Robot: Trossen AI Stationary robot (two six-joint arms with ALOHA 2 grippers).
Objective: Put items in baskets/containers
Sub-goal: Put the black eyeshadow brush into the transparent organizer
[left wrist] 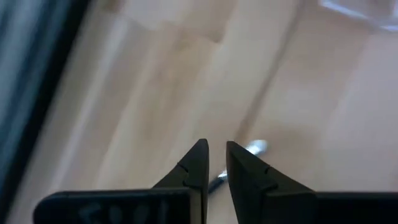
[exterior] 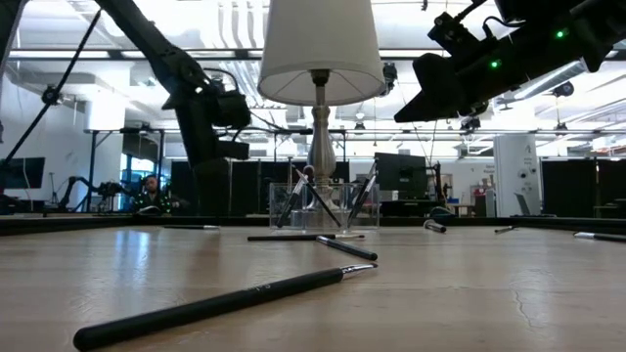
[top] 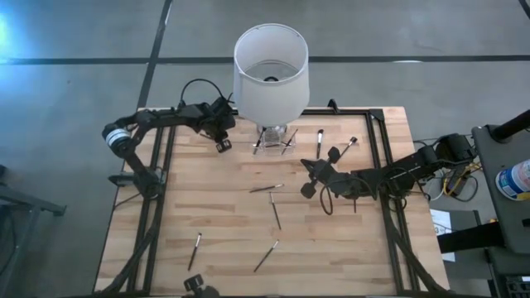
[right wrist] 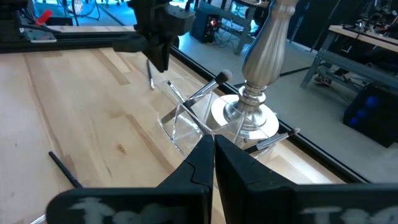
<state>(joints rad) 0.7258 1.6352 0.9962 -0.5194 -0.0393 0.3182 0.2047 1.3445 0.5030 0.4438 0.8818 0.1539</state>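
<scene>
A small clear holder [top: 274, 142] stands by the lamp's foot with several dark brushes leaning in it; it also shows in the low view [exterior: 318, 205] and right wrist view [right wrist: 186, 118]. More brushes lie flat on the wood, one near the middle [top: 266, 189], one just nearer [top: 276, 213] and one by the near edge [top: 266, 257]. My left gripper [top: 223, 142] hangs left of the holder, slightly open and empty. My right gripper [top: 308, 178] hovers right of the middle, raised, shut [right wrist: 213, 140] and empty. My left gripper [left wrist: 214, 144] hovers above one thin brush, coming from above and pointing down. The brush's silvery end [left wrist: 255, 148] shows past one finger. The brush lies below the fingers, flat on the table.
A lamp with a large white shade [top: 271, 70] and a silvery stem [right wrist: 264, 43] stands at the far edge, right behind the holder. Two more brushes [top: 320, 142] lie right of the holder. A black frame [top: 157, 178] runs along the table's sides. Bare wood lies left of the middle.
</scene>
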